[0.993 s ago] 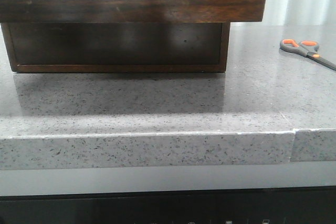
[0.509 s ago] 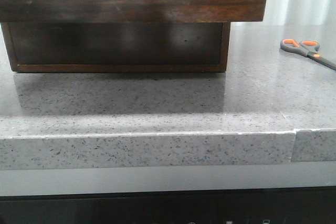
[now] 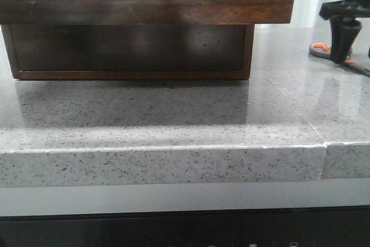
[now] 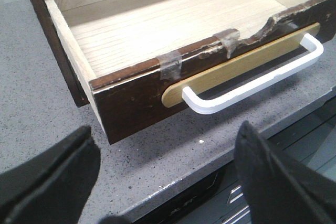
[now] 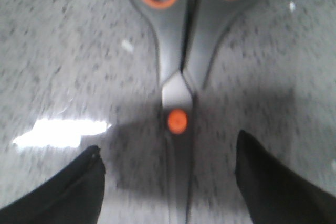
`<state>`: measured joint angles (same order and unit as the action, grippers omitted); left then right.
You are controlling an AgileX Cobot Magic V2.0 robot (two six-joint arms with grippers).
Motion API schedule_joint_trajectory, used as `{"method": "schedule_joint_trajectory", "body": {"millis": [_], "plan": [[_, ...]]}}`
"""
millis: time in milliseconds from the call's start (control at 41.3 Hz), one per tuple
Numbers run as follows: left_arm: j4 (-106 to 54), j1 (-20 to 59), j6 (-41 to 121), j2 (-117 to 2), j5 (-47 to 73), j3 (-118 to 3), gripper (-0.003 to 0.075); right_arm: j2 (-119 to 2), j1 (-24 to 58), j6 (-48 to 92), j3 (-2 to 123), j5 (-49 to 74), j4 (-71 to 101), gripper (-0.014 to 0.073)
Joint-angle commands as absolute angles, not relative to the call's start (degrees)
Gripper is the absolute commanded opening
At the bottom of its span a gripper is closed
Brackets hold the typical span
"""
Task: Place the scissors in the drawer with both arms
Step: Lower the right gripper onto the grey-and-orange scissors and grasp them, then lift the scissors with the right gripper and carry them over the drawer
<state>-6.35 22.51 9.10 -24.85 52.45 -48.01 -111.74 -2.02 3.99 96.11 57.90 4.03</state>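
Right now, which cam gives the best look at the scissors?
Right wrist view: the scissors lie flat, centred between the open right gripper, pivot and loops visible though blurred. Front view shows the scissors partly hidden by the arm. Left wrist view shows none.

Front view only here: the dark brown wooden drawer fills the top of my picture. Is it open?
Observer: Yes; left wrist view shows the drawer open, its pale wood floor bare where visible.
Operator: Left gripper?
Observer: The left gripper is open, facing the drawer's white handle without touching it.
Operator: Right gripper over the scissors?
Observer: The right gripper is open, fingers straddling the grey-handled scissors' dark blades just past the orange pivot.
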Motion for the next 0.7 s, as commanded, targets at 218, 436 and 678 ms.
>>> {"method": "schedule_joint_trajectory", "body": {"millis": [218,436,678], "plan": [[-7.2,23.0,8.7,-25.3,48.1,-49.8,0.0525,-113.1,-2.5,4.6,102.8,59.9,4.5,0.0379],[-7.2,23.0,8.7,-25.3,48.1,-49.8,0.0525,-113.1,-2.5,4.6,102.8,60.5,4.5,0.0090],[-7.2,23.0,8.7,-25.3,48.1,-49.8,0.0525,-111.4,-2.4,4.8,102.8,60.4,4.6,0.0036]]}}
